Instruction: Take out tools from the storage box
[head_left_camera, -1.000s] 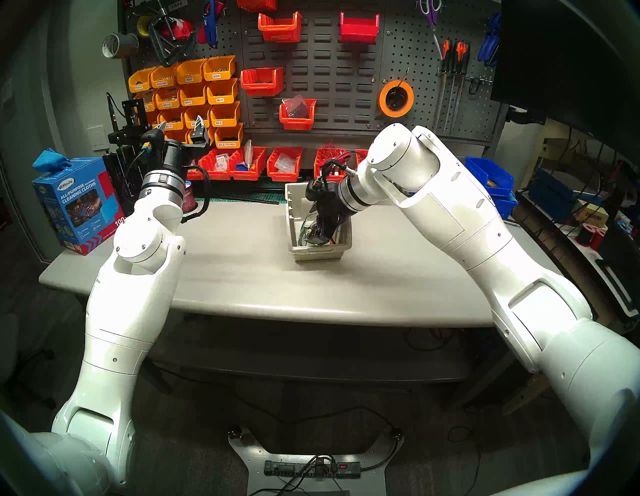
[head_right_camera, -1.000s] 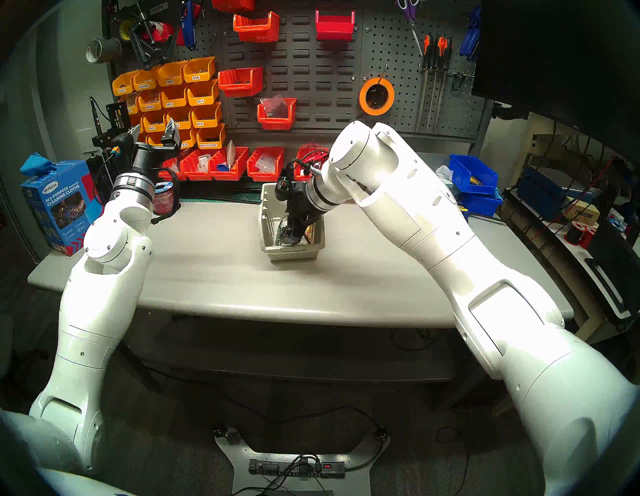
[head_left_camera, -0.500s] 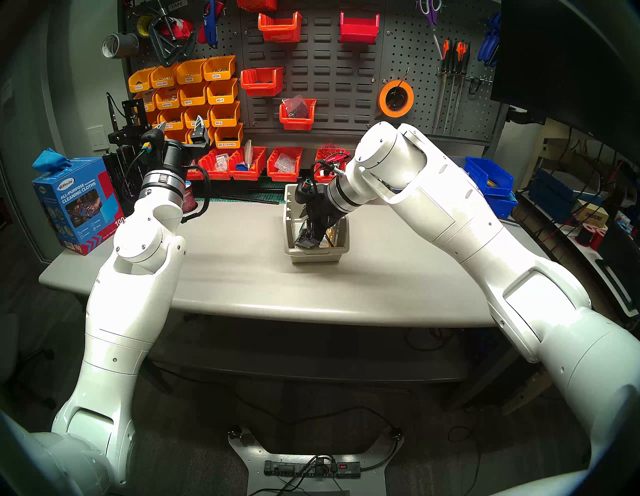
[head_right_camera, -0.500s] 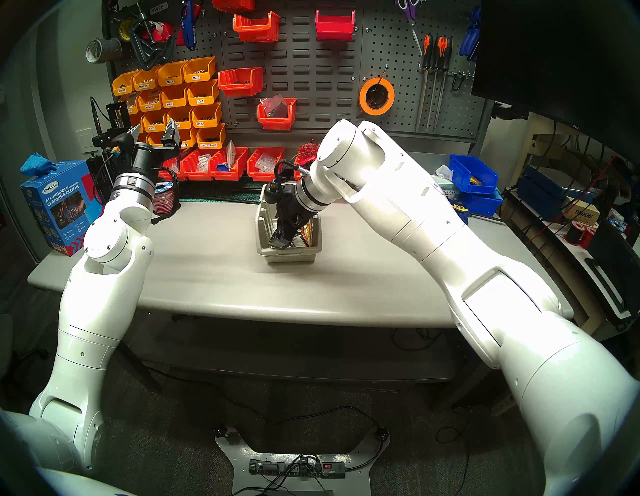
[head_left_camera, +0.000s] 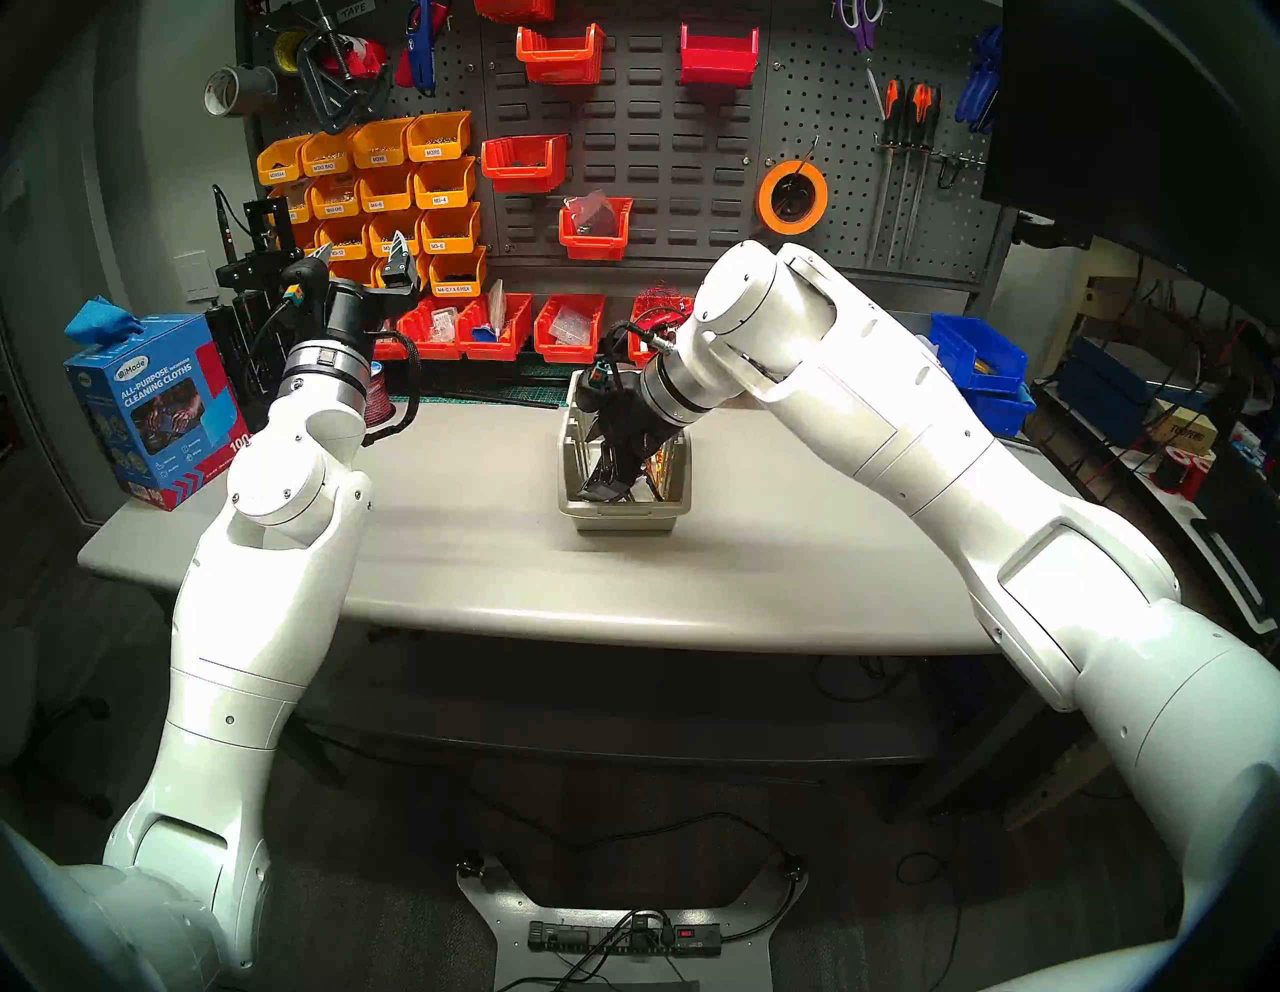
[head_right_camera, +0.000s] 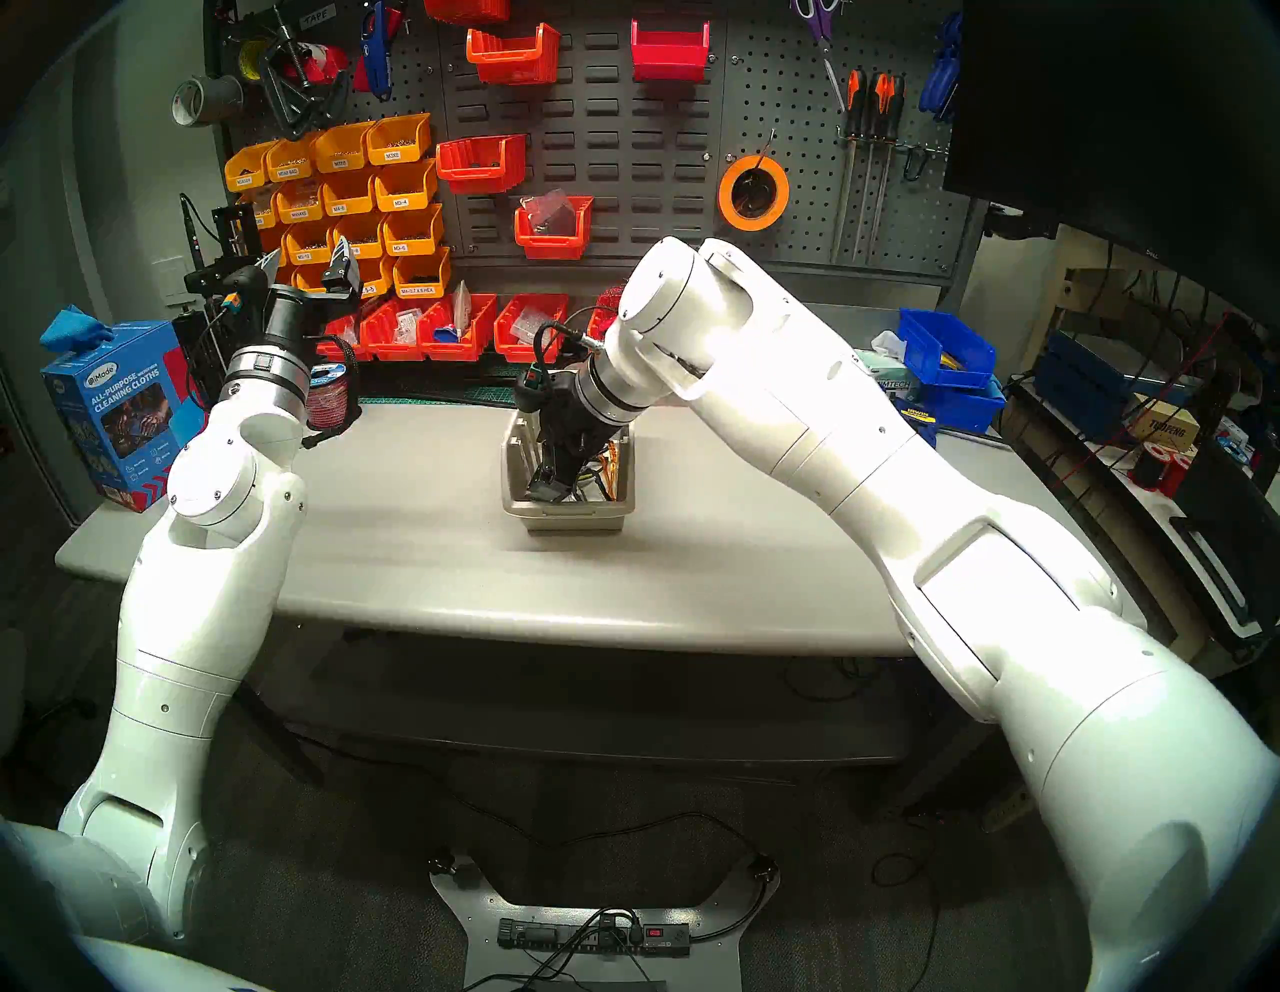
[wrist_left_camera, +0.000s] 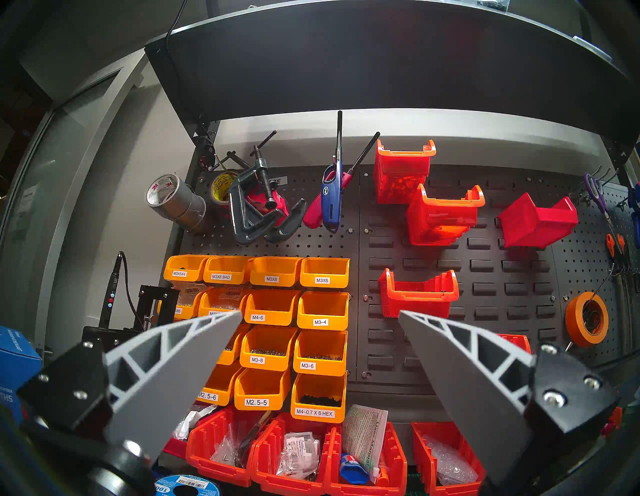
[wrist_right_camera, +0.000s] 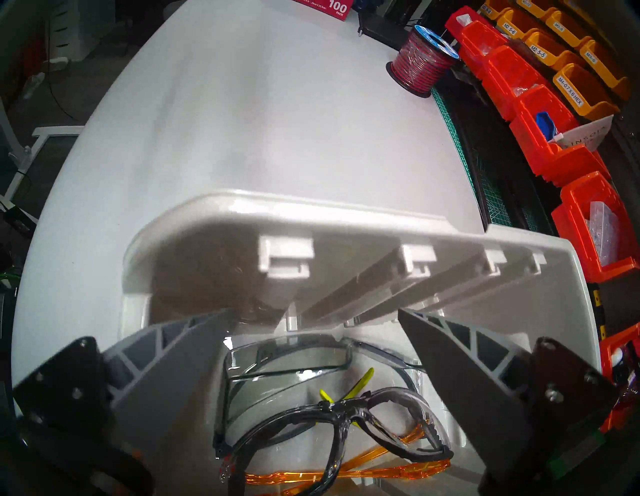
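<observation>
The beige storage box (head_left_camera: 623, 516) (head_right_camera: 568, 518) stands mid-table, and its ribbed left wall (wrist_right_camera: 311, 221) fills the right wrist view. My right gripper (head_left_camera: 609, 485) (head_right_camera: 550, 485) (wrist_right_camera: 313, 311) reaches down inside it, open, with a finger on each side of the glasses and gripping nothing. Two tools lie on the box floor. One is a pair of clear safety glasses (wrist_right_camera: 287, 363) with a grey frame and yellow accents. In front of it lies a black-rimmed pair (wrist_right_camera: 332, 429) with orange arms. My left gripper (head_left_camera: 361, 246) (wrist_left_camera: 319, 312) is raised at the far left, open and empty, facing the pegboard.
A row of red bins (head_left_camera: 499, 332) lines the table's back edge, below a pegboard of orange bins (head_left_camera: 388, 187). A wire spool (wrist_right_camera: 422, 64) and a blue cleaning-cloth box (head_left_camera: 152, 409) stand at the left. Blue bins (head_left_camera: 983, 360) sit at the right.
My right arm has swung left and reached deeper into the storage box. The box has shifted and turned slightly to the left with it. The left arm has not moved.
</observation>
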